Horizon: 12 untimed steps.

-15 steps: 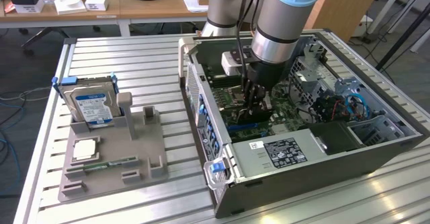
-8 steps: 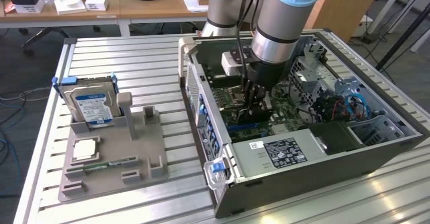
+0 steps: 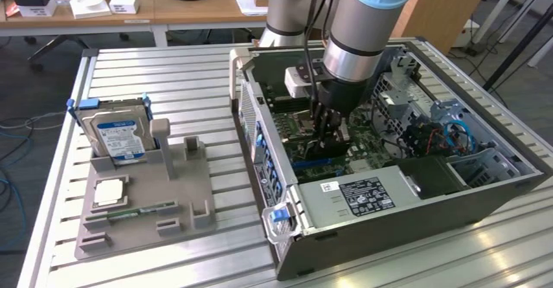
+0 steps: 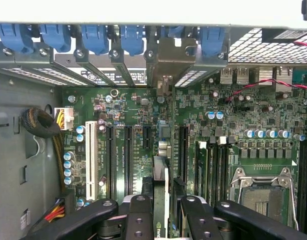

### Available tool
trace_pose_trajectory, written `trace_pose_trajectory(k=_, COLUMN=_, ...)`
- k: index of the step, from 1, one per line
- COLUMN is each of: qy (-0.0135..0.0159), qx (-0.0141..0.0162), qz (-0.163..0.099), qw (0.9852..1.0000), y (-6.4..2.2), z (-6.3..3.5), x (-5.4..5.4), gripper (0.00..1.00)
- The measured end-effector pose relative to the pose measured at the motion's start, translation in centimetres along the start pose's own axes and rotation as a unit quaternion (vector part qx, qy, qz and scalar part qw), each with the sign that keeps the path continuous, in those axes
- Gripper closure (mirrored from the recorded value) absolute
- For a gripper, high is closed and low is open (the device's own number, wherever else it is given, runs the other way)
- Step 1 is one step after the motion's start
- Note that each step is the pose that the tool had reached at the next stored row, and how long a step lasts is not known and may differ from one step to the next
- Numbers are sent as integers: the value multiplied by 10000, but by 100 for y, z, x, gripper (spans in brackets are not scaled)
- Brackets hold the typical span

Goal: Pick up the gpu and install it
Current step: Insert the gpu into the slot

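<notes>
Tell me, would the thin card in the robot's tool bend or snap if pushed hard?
Probably stiff, not floppy: the card stands straight on edge in the tool. Likely fragile: it is a thin board, so a sideways shove might crack it. Probably light for its size, being so slim.

We log an open computer case (image 3: 406,243) on its side on a slatted aluminium table (image 3: 164,74). Toward the exterior view's left, just beside the case, sits a grey parts fixture (image 3: 151,188). In it a hard drive (image 3: 119,139) with a blue-white label stands upright, and a green memory stick (image 3: 142,209) and a square silvery chip (image 3: 110,192) lie flat. Inside the case are a labelled power supply (image 3: 363,197) and blue cables (image 3: 458,136). On the motherboard (image 4: 233,115) we mark a white expansion slot (image 4: 92,155), a CPU socket (image 4: 261,192), blue slot latches (image 4: 96,37) and a braided cable bundle (image 4: 41,122). A wooden desk (image 3: 207,10) stands behind the table.
</notes>
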<state>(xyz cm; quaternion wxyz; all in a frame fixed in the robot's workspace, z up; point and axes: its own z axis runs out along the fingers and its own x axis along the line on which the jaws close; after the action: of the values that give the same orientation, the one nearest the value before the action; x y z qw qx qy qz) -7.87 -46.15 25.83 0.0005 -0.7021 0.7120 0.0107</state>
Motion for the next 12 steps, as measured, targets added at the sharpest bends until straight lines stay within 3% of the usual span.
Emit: trace_pose_trajectory(k=12, qy=0, qx=0, qz=0, qw=10000, y=6, z=8, x=0, gripper=74)
